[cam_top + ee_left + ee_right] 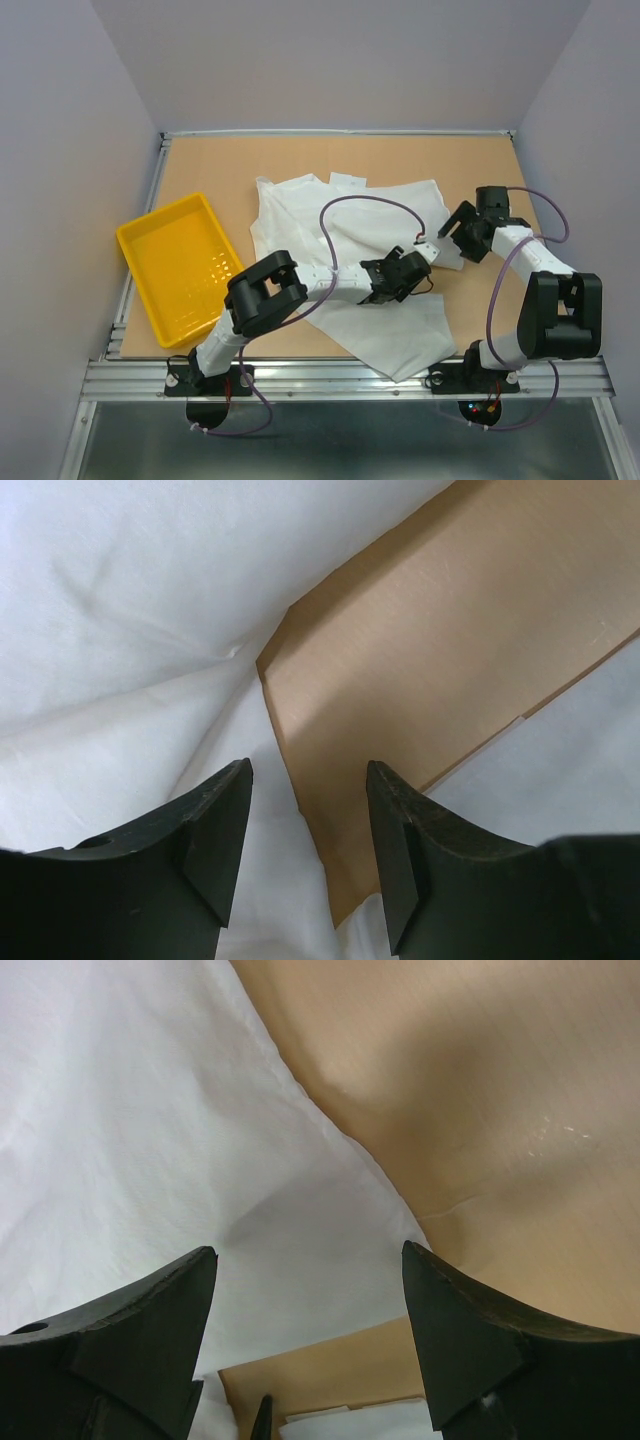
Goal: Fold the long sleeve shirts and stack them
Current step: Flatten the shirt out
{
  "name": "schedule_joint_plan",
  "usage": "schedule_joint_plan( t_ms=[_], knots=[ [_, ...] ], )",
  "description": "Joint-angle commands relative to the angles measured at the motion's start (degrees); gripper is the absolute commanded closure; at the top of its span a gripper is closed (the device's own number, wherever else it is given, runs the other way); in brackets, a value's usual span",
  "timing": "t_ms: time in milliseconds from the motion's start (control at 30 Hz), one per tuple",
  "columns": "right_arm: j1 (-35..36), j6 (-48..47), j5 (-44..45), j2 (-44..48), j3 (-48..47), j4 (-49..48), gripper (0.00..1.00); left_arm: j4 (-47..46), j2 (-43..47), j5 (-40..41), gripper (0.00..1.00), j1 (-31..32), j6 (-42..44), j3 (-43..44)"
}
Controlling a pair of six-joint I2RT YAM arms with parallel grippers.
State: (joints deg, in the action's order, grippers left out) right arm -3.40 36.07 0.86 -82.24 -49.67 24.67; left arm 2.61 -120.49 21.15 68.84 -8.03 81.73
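One white long sleeve shirt (290, 215) lies spread and rumpled on the middle of the wooden table (220, 160). My left gripper (428, 250) reaches over it to its right edge. From the left wrist, the black fingers (215, 830) stand apart, with the shirt's edge (120, 610) and bare table (450, 630) between them; nothing is gripped. My right gripper (450, 238) hovers at the same edge, facing the left one. Its fingers (150, 1310) are wide apart above a corner of the white fabric (150, 1110).
A yellow plastic tray (180, 265) sits at the table's left edge. Purple cables (360, 200) arch over the shirt and loop beside the right arm (555, 310). Bare table (480, 1080) shows to the right of the shirt. Grey walls close in three sides.
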Motion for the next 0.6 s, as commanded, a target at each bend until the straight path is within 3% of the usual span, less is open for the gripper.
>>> schedule_joint_plan(
  t_ms=[0,433,500,533,567],
  knots=[
    [-0.56,0.49,0.98,0.59,1.68,-3.13,0.20,5.47,-1.68,3.02,0.40,-1.95,-0.49,0.10],
    [-1.08,-0.04,2.56,0.94,2.47,-3.83,0.20,6.27,1.04,2.15,0.41,-5.03,-2.43,-5.09],
    [-1.26,-0.21,2.74,0.94,2.65,-3.92,0.20,6.27,1.04,1.97,0.48,-5.20,-2.34,-5.44],
    [-1.52,-0.39,2.65,1.20,2.74,-3.84,0.20,6.35,1.04,1.62,0.58,-5.29,-2.16,-5.62],
    [-1.70,-0.39,2.30,1.38,3.00,-3.92,0.19,6.44,1.04,1.36,0.62,-5.47,-2.16,-5.62]
  ],
)
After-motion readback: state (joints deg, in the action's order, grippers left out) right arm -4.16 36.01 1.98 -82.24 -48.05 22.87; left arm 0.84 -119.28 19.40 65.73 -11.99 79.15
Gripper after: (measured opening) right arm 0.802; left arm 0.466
